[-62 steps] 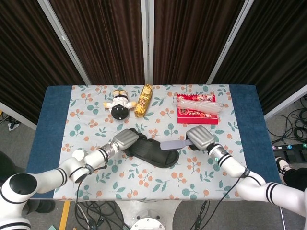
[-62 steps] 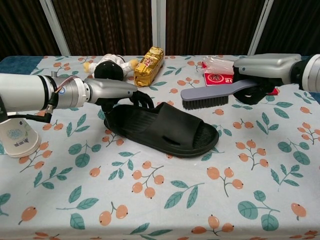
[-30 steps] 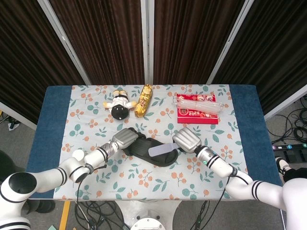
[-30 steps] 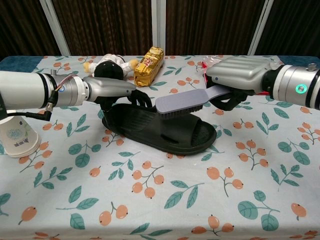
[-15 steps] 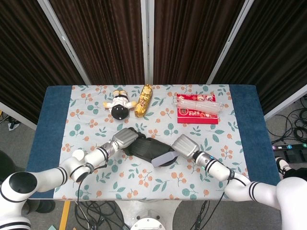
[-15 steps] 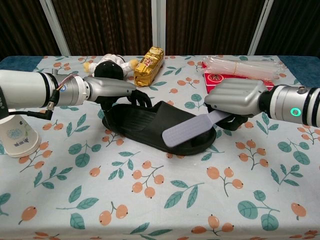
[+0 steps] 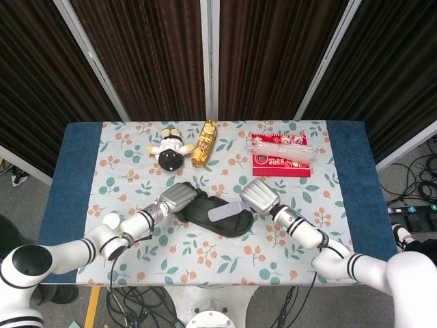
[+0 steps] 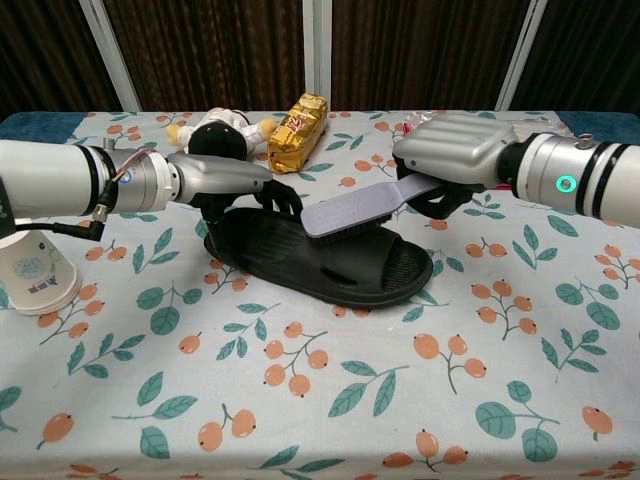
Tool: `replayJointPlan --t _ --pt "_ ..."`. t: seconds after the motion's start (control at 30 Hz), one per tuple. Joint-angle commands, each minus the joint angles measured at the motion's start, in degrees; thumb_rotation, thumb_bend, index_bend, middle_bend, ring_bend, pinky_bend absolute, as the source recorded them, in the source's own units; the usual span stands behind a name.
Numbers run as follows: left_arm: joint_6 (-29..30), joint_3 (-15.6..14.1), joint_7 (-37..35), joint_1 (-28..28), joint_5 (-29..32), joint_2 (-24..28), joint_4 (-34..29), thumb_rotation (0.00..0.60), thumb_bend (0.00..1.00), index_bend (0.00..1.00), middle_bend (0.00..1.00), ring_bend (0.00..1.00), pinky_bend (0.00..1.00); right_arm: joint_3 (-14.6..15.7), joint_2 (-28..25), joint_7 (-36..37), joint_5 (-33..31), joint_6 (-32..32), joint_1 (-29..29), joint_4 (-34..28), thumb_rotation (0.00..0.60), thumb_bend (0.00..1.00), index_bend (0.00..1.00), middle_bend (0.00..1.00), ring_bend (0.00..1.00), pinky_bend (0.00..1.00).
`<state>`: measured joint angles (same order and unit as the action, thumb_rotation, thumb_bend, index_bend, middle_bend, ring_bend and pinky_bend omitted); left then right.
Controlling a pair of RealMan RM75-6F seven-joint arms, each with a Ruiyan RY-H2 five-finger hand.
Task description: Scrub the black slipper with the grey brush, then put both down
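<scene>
The black slipper (image 8: pixel 330 262) (image 7: pixel 217 217) lies mid-table, toe to the right. My left hand (image 8: pixel 225 181) (image 7: pixel 179 198) grips its heel end, fingers curled over the rim. The grey brush (image 8: pixel 355 211) (image 7: pixel 223 212) slants over the slipper's strap, bristles down. My right hand (image 8: pixel 455 157) (image 7: pixel 258 197) holds its handle from the right. Whether the bristles touch the strap cannot be told.
A paper cup (image 8: pixel 30 272) stands at the left edge. Behind the slipper are a plush doll (image 7: pixel 169 151), a gold packet (image 7: pixel 204 143) and a red packet with a clear bag (image 7: pixel 281 154). The floral cloth (image 8: pixel 330 400) spreads in front.
The right hand has swept the brush from the slipper's toe end back up and left over the strap. The left hand and slipper have stayed put.
</scene>
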<state>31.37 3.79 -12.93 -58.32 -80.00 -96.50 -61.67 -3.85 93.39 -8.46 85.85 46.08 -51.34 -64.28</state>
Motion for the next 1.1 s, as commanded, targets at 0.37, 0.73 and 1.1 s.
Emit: replayJointPlan --t 0.37,0.73,1.1 --pt "-0.11 -0.37 -0.64 0.19 -0.19 -0.17 0.75 0.6 0.29 0.38 0.46 0.3 0.19 5.86 -2.7 -2.15 3.79 -0.51 1.1 -2.09 0.6 0.59 1.0 0.98 1.0 1.0" --pt "1.23 0.03 -0.29 0.85 0.21 0.74 -0.4 0.6 0.29 0.3 0.4 0.25 0.19 7.22 -13.3 3.61 5.6 8.34 6.03 -10.69 0.6 0.59 1.0 0.98 1.0 1.0" --pt "8.67 1.27 3.94 4.25 1.07 6.72 -9.72 0.6 0.26 0.09 0.03 0.0 0.13 2.48 -15.64 5.82 -6.11 5.6 8.96 -9.39 0.6 0.57 1.0 0.98 1.0 1.0"
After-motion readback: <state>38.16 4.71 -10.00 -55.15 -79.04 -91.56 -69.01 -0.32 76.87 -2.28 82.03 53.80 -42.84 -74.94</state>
